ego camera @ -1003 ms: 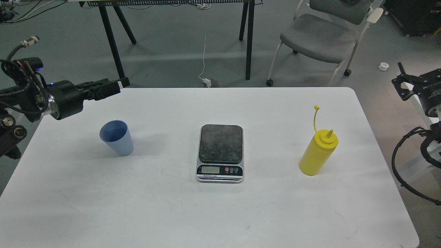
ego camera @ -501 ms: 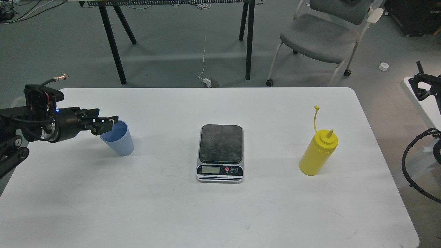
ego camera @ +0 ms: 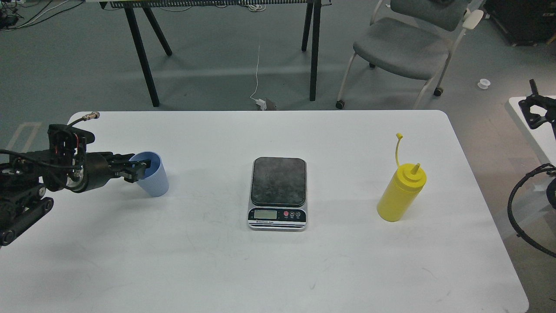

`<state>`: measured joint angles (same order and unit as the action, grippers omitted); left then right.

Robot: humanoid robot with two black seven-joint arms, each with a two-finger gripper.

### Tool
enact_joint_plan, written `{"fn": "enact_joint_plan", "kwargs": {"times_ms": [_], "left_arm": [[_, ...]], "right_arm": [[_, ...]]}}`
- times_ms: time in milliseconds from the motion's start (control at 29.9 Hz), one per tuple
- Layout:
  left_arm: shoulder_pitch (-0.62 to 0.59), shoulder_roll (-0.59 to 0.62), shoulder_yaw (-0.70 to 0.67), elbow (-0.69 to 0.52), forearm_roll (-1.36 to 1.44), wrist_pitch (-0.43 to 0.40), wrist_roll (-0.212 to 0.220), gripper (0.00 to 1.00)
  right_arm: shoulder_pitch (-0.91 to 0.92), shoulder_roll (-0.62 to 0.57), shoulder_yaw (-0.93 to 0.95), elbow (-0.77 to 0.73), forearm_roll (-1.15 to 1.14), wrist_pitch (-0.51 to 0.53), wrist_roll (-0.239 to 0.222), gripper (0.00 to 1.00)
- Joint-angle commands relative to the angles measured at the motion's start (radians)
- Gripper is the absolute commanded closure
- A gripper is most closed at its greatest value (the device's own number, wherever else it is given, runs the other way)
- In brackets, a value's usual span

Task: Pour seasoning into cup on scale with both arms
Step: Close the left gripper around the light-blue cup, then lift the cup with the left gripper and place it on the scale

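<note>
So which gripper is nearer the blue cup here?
Left. The left gripper is right at the cup, on its left side; the right gripper is off the table's far right edge.

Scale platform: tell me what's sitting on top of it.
Nothing rests on the scale; its dark platform is bare. The cup stands on the table to its left, at the left gripper; the seasoning stands to its right.

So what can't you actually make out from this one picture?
- Head view: the scale's small LCD is too small to read.
- Head view: the left end effector overlaps the small light-blue ribbed cup; whether it grips is unclear.
- Head view: the right end effector is cut off by the right edge.
- Head view: the yellow plastic squeeze bottle is opaque, hiding its fill level.
</note>
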<state>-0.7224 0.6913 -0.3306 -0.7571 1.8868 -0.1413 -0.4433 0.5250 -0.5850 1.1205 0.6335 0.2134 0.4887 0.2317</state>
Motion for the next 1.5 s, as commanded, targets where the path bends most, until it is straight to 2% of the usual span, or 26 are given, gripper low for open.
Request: {"fn": "enact_joint_plan", "kwargs": {"times_ms": [0,100,301,401,501,568,635,769,936,1270,1437,1471], "left_arm": [[-0.002,-0.004,0.001,0.015,-0.001,-0.001,-0.003,0.89],[-0.014,-0.003,-0.004,0.015,-0.005,-0.001,-0.003,0.95],[-0.075,-0.006,-0.002,-0.008,-0.031,-0.012,-0.018,0.96],[-0.130,0.002,-0.002,-0.115,-0.032,-0.050,-0.035,0.96],[-0.212,-0.006,-0.002,-0.221,-0.025,-0.135,-0.025,0.96],[-0.267,-0.028,0.013,-0.263,-0.009,-0.182,0.001,0.96],[-0.325,-0.111,0.059,-0.280,0.011,-0.219,0.037,0.96],[-0.414,-0.275,0.169,-0.252,0.014,-0.238,0.057,0.95],[-0.414,-0.404,0.232,-0.142,0.009,-0.235,0.092,0.94],[-0.404,-0.478,0.237,-0.062,0.005,-0.231,0.094,0.90],[-0.397,-0.478,0.240,-0.062,-0.001,-0.231,0.091,0.71],[-0.396,-0.478,0.240,-0.062,-0.003,-0.231,0.092,0.64]], "right_arm": [[0.000,0.004,-0.001,-0.002,0.000,0.000,0.006,0.01],[0.000,0.004,-0.001,-0.002,0.000,0.000,0.008,0.01],[-0.003,0.007,0.001,-0.023,0.001,0.000,0.014,0.01],[-0.010,0.001,0.005,-0.040,0.001,0.000,0.015,0.01],[-0.025,-0.004,0.022,-0.049,0.001,0.000,0.014,0.01],[-0.037,-0.006,0.032,-0.051,0.001,0.000,0.014,0.01],[-0.046,-0.007,0.033,-0.052,0.001,0.000,0.014,0.01],[-0.053,-0.019,0.035,-0.052,0.001,0.000,0.015,0.01],[-0.062,-0.027,0.041,-0.052,0.001,0.000,0.031,0.01],[-0.076,-0.024,0.047,-0.052,0.008,0.000,0.031,0.01],[-0.077,-0.027,0.047,-0.049,0.008,0.000,0.029,0.01],[-0.077,-0.029,0.047,-0.049,0.008,0.000,0.028,0.01]]}}
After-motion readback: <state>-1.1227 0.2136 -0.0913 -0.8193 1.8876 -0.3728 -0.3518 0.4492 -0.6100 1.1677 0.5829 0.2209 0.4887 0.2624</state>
